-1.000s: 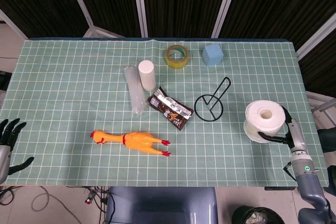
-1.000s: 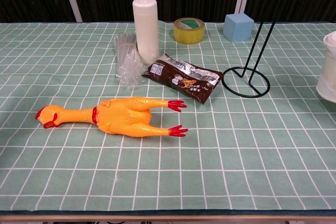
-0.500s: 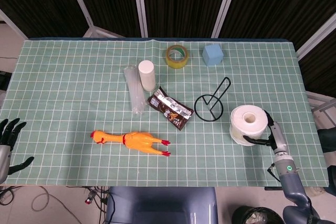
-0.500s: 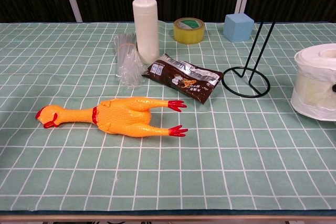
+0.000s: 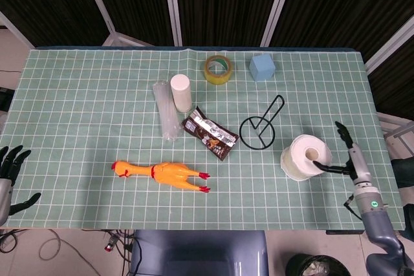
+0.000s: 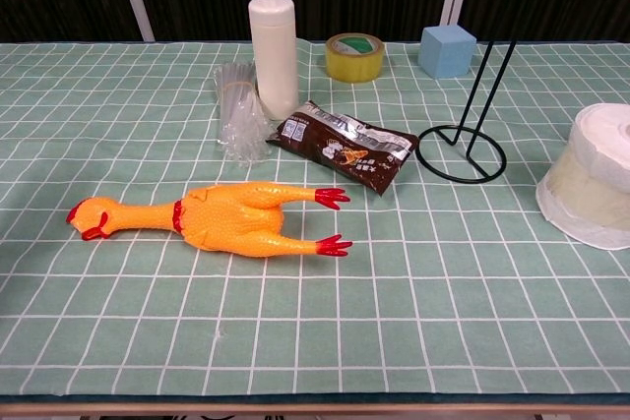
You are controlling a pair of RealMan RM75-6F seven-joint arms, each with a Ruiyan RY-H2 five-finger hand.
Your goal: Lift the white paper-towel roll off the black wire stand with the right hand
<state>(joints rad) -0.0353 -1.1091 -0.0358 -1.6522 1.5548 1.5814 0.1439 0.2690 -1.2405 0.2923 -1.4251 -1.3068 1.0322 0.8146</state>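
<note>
The white paper-towel roll lies tilted on the green grid cloth, off the stand and just right of it; the chest view shows the roll leaning at the right edge. The black wire stand stands bare, its ring base on the cloth and its rod rising. My right hand is right of the roll with fingers spread; one fingertip reaches the roll's right side, nothing is gripped. My left hand hangs open off the table's near left corner.
A yellow rubber chicken, a brown snack packet, a white bottle with a clear plastic sleeve, a yellow tape roll and a blue block lie left of and behind the stand.
The roll went left toward the stand and tilted on the cloth. My right hand let go of it, opened and drew back to the right.
</note>
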